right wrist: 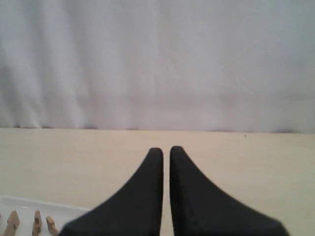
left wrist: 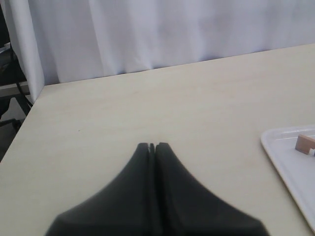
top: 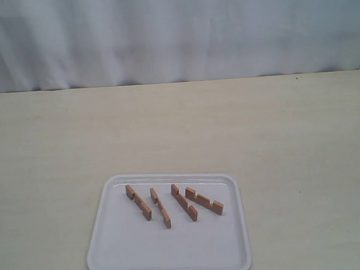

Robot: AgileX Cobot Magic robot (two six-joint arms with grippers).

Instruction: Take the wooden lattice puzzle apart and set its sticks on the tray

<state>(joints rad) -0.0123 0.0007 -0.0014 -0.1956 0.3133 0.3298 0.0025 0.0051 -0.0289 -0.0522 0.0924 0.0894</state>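
Several separate notched wooden sticks (top: 183, 201) lie side by side on the far half of the white tray (top: 175, 249). The wooden lattice puzzle as an interlocked grid is out of view. Neither arm appears in the exterior view. My left gripper (left wrist: 152, 145) hovers shut and empty over bare table, with the tray's corner (left wrist: 290, 162) and one stick end (left wrist: 304, 143) off to its side. My right gripper (right wrist: 166, 150) is shut with only a thin slit between its fingers and holds nothing. The tray's rim (right wrist: 64, 211) and stick ends (right wrist: 37, 222) lie beside it.
The pale wooden table (top: 291, 133) spreads around the tray. A white curtain (top: 173, 30) hangs along its far edge. In the left wrist view the table's side edge (left wrist: 22, 128) borders dark equipment.
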